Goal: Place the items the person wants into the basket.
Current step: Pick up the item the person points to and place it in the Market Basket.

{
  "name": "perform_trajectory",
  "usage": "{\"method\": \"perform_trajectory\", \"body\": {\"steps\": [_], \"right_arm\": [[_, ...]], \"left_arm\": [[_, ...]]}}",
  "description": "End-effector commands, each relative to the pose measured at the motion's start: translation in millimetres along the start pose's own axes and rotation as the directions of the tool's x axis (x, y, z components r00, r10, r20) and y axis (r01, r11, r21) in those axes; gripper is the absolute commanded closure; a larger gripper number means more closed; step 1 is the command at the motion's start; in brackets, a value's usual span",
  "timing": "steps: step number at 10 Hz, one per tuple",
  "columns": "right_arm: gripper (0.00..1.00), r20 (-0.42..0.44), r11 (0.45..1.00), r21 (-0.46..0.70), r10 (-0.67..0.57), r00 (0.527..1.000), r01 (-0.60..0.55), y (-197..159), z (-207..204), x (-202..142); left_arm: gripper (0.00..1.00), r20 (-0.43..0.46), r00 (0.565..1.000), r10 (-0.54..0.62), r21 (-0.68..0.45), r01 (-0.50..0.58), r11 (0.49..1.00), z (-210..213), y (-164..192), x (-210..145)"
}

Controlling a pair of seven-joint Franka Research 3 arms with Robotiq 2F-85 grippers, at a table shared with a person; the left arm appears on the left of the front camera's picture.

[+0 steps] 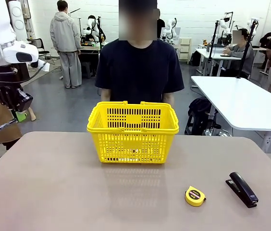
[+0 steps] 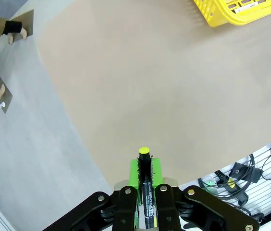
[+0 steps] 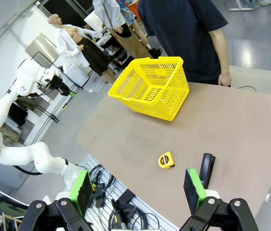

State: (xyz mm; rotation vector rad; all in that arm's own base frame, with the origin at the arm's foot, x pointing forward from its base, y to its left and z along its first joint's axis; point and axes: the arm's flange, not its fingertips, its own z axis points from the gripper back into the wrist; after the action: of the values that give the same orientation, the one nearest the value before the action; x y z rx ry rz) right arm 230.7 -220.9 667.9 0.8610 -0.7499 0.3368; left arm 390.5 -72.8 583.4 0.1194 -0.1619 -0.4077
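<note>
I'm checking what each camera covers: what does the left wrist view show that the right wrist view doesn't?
Left wrist view: the left gripper shut on the thin black pen, seen close up. Right wrist view: the open right gripper, the tape measure, the stapler, the person behind the table. Both: the yellow basket and the tabletop.
</note>
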Motion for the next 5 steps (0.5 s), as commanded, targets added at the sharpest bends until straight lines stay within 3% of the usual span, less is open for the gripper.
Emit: {"method": "perform_trajectory", "body": {"steps": [1, 5], "right_arm": [[0.00, 0.020, 1.000, 0.023, 0.015, 1.000, -0.016, 0.9, 0.2, 1.9], [0.00, 0.020, 1.000, 0.023, 0.015, 1.000, -0.016, 0.9, 0.2, 1.9]], "left_arm": [[1.00, 0.028, 1.000, -0.011, 0.006, 0.011, 1.000, 4.8, -1.6, 1.6], [1.00, 0.028, 1.000, -0.011, 0.006, 0.011, 1.000, 4.8, -1.6, 1.6]]}}
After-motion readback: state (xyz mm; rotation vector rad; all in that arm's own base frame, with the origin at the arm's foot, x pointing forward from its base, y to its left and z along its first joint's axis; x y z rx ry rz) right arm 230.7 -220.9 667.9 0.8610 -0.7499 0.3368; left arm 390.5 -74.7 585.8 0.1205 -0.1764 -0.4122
